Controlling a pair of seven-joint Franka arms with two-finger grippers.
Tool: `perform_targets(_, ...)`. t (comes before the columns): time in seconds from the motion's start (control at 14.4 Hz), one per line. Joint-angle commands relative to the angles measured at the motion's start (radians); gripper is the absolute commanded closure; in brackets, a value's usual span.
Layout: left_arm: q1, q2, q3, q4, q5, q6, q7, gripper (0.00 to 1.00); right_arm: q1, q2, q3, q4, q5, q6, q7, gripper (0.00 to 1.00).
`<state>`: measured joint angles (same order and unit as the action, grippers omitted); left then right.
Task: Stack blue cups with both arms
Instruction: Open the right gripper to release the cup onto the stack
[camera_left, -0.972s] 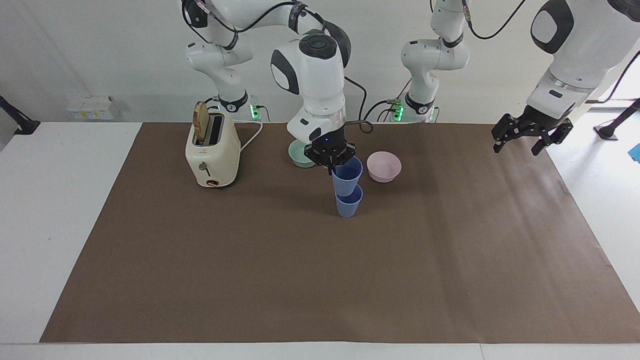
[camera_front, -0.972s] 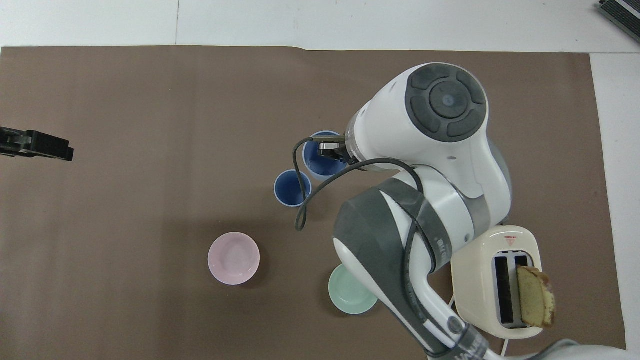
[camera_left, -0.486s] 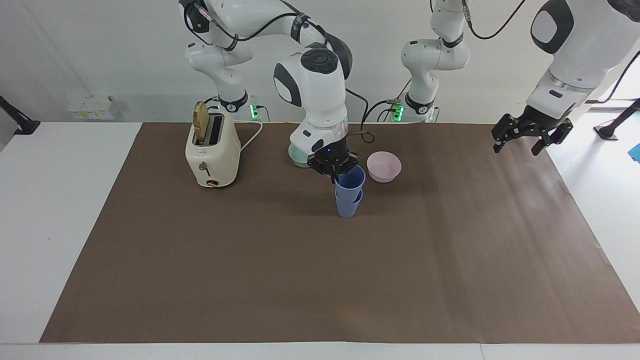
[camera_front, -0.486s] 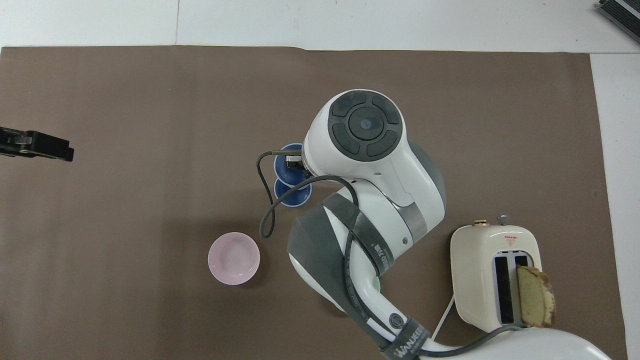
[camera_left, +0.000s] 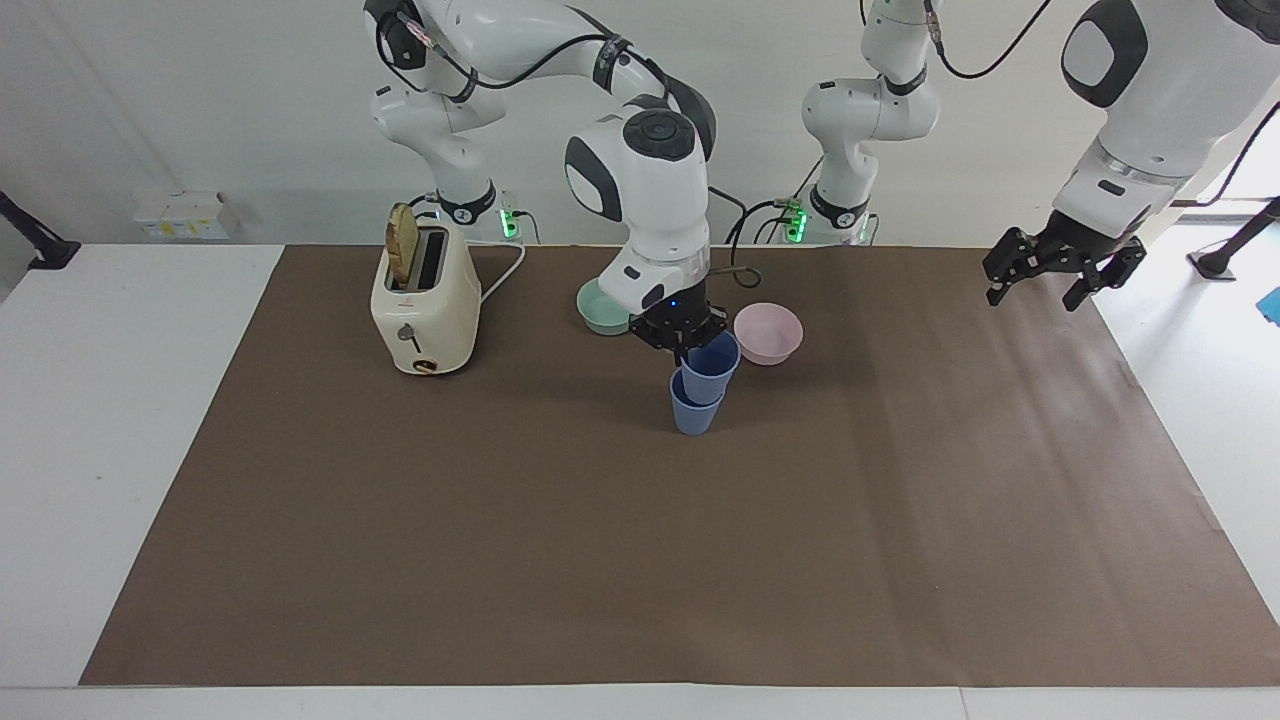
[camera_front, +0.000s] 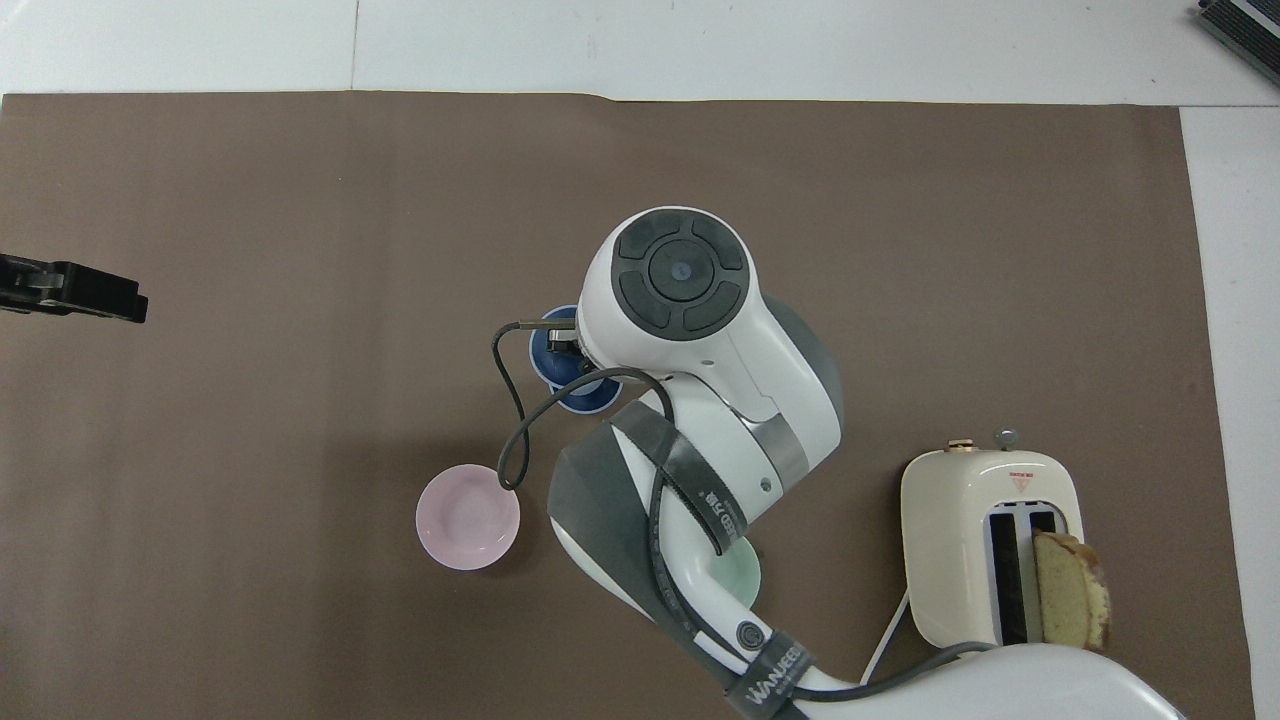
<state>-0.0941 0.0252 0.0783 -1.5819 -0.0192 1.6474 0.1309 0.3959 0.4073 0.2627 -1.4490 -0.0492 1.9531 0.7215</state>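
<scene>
One blue cup (camera_left: 692, 412) stands on the brown mat (camera_left: 500, 520) near the table's middle. My right gripper (camera_left: 684, 338) is shut on the rim of the second blue cup (camera_left: 714, 362). That cup leans toward the left arm's end, with its base inside the standing cup's mouth. In the overhead view the right arm covers most of both cups; the held cup's rim (camera_front: 548, 345) and the standing cup's edge (camera_front: 592, 402) show beside it. My left gripper (camera_left: 1062, 268) hangs open and empty over the mat's edge at the left arm's end and waits; it also shows in the overhead view (camera_front: 75, 290).
A pink bowl (camera_left: 768, 333) sits beside the cups, a little nearer to the robots. A mint-green bowl (camera_left: 600, 310) lies partly under the right arm. A cream toaster (camera_left: 425, 300) with a bread slice (camera_left: 403, 245) stands toward the right arm's end.
My right gripper came down with its cup and shifted toward the left arm's end. The held cup went from above the standing cup to partly inside it, now tilted. The left arm stayed still.
</scene>
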Motion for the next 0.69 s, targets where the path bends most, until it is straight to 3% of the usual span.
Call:
perform_targets(0.0,0.014,0.004,-0.008,0.016,0.004,-0.021,0.004,0.00,-0.003,-0.007,0.003,-0.019,-0.012,0.009,0.029,1.00)
perform_targets(0.62,0.014,0.005,-0.008,0.016,0.004,-0.018,0.003,0.00,-0.005,0.013,0.003,-0.076,-0.024,0.081,0.033,1.00)
